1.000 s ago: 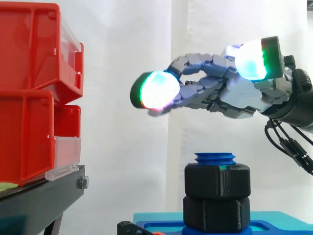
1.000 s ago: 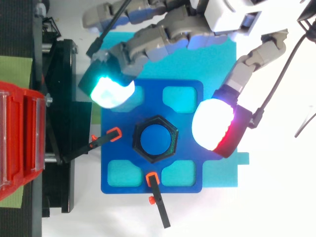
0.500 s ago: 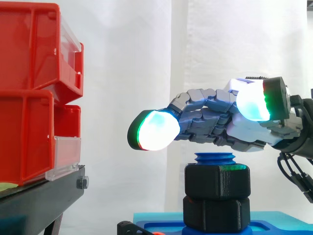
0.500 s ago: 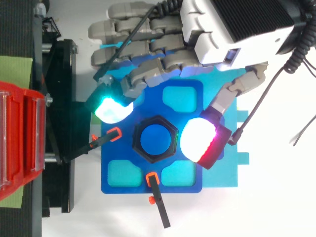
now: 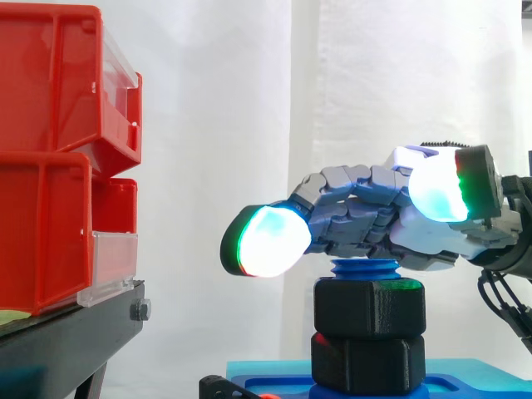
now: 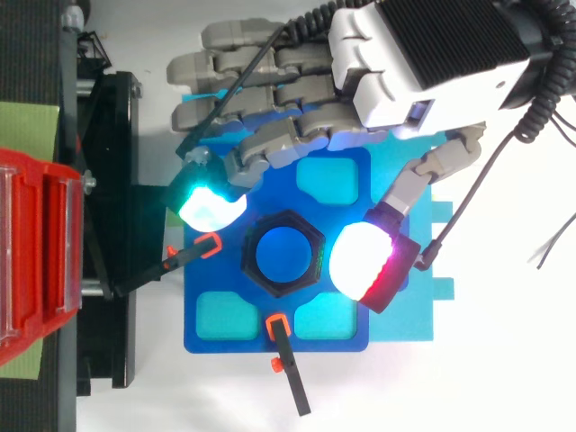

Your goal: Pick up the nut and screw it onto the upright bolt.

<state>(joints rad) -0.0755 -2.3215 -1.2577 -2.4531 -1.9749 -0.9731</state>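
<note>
Nut [image 5: 370, 307] on upright bolt [image 6: 283, 256], axis vertical.

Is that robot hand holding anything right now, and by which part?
Nothing is held. The robot hand hangs open above the nut on the bolt.

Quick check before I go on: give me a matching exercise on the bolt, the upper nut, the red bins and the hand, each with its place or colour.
1 bolt
2 upper nut
3 red bins
4 hand

A black, screwed on the bolt
B at the left, on the black stand
C blue, upright
D above the bolt, fingers open

Pairs: 1-C, 2-A, 3-B, 4-D
</note>
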